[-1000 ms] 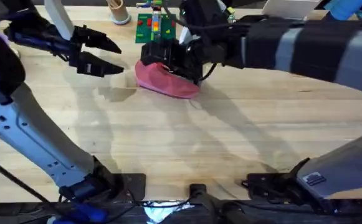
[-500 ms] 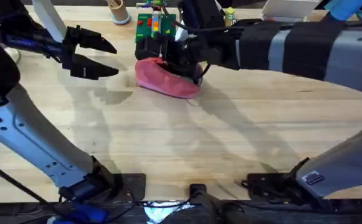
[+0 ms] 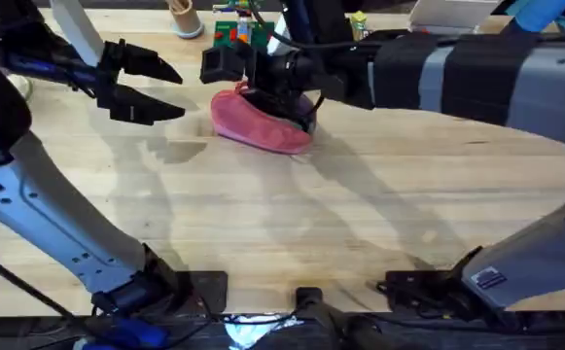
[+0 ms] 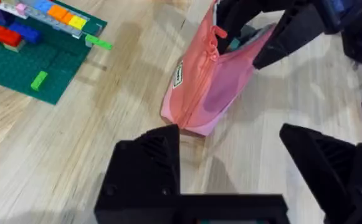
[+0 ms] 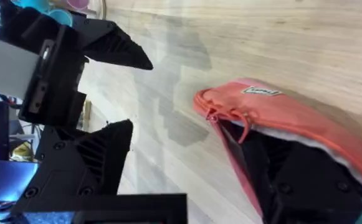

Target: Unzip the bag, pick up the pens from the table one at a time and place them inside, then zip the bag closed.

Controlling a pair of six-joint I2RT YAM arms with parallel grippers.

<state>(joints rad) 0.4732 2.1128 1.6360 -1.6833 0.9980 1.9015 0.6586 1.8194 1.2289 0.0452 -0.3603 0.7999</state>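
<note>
Pink pencil pouch (image 3: 261, 122) sits unzipped on the bench (image 3: 360, 214) with right tool (image 3: 287, 92) reaching into its mouth, fingers' state unclear; left tool (image 3: 151, 89) is spread wide just beside it, so brace the pouch's end while right withdraws.

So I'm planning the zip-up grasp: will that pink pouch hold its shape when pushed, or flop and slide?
The pink pouch will probably flop: its fabric sides sag and crease around the open mouth. It looks light, so a push would likely slide it along the smooth wooden table. It lies low, so it seems unlikely to roll.
</note>
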